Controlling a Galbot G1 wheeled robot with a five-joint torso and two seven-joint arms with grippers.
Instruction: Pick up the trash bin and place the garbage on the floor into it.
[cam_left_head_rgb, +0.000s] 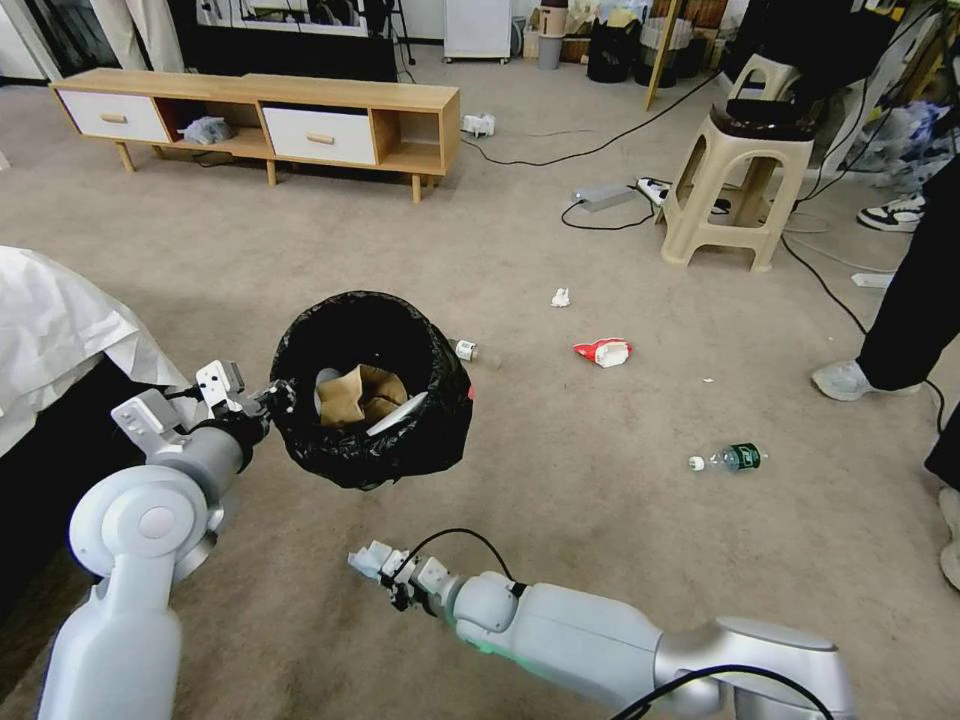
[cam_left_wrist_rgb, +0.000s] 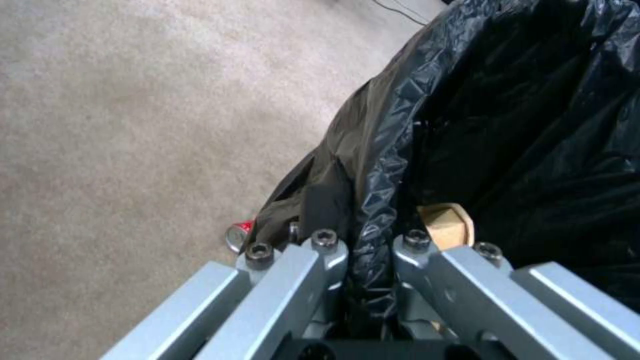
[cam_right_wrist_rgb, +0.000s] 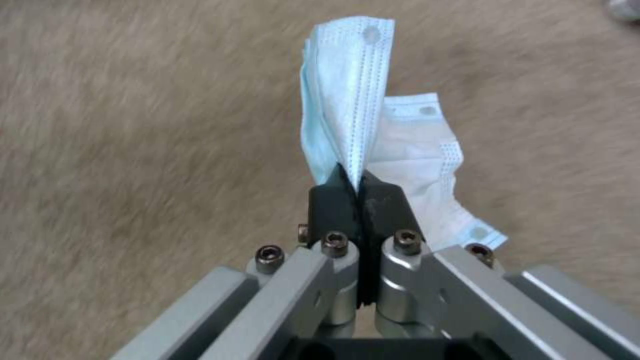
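The trash bin (cam_left_head_rgb: 372, 390), lined with a glossy black bag, hangs above the floor (cam_left_head_rgb: 560, 500) with my left gripper (cam_left_head_rgb: 272, 397) shut on its rim. In the left wrist view the fingers pinch the bag's folded edge (cam_left_wrist_rgb: 377, 200). A crumpled brown paper bag (cam_left_head_rgb: 362, 393) lies inside. My right gripper (cam_left_head_rgb: 385, 570) hovers low over the carpet in front of the bin, shut on a light blue face mask (cam_right_wrist_rgb: 347, 100). Garbage on the carpet: a white paper wad (cam_left_head_rgb: 560, 297), a red-and-white wrapper (cam_left_head_rgb: 603, 351), a green-labelled bottle (cam_left_head_rgb: 735, 458), another bottle (cam_left_head_rgb: 466, 349) behind the bin, and a red can (cam_left_wrist_rgb: 239, 235) below it.
A low wooden cabinet (cam_left_head_rgb: 270, 115) stands at the back left. A beige plastic stool (cam_left_head_rgb: 735, 185) with cables and a power strip (cam_left_head_rgb: 600, 197) is at the back right. A person's legs (cam_left_head_rgb: 905, 320) stand at the right edge. White sheeting (cam_left_head_rgb: 60, 330) covers something on my left.
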